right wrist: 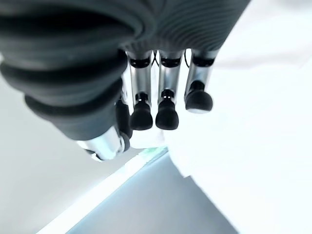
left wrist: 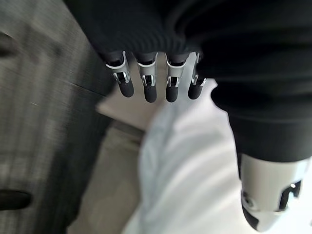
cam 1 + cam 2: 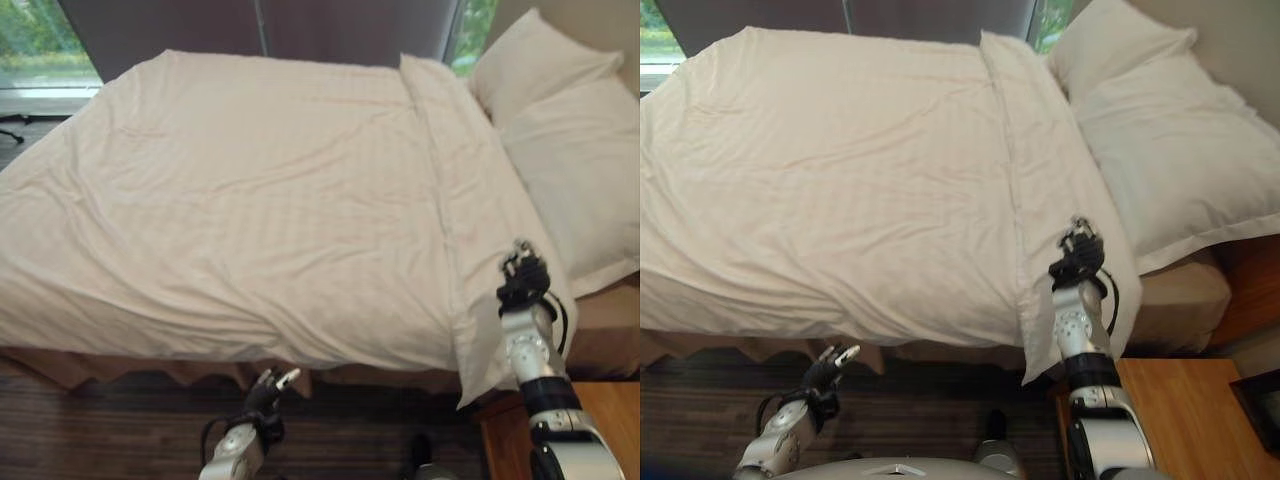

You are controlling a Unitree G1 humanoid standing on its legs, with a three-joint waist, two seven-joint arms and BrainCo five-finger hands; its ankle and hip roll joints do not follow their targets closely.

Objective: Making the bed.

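While the left hand (image 3: 268,389) is being held relaxed below the bed (image 3: 100,365), the duvet (image 3: 250,200) is being touched by the right hand (image 3: 523,275), fingers curled, grip unclear.

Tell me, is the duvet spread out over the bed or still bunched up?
Spread out. The duvet lies flat across the bed with only light wrinkles, its border band folded near the pillows and one corner hanging over the near edge.

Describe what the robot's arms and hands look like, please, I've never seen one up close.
Each arm is a silver-grey metal tube with black bands at the joints. The wrist and back of each hand wear a dark ribbed cover. The right hand and left hand have slim silver fingers ending in rounded dark tips, with a thumb set apart. A thin black cable loops beside each wrist.
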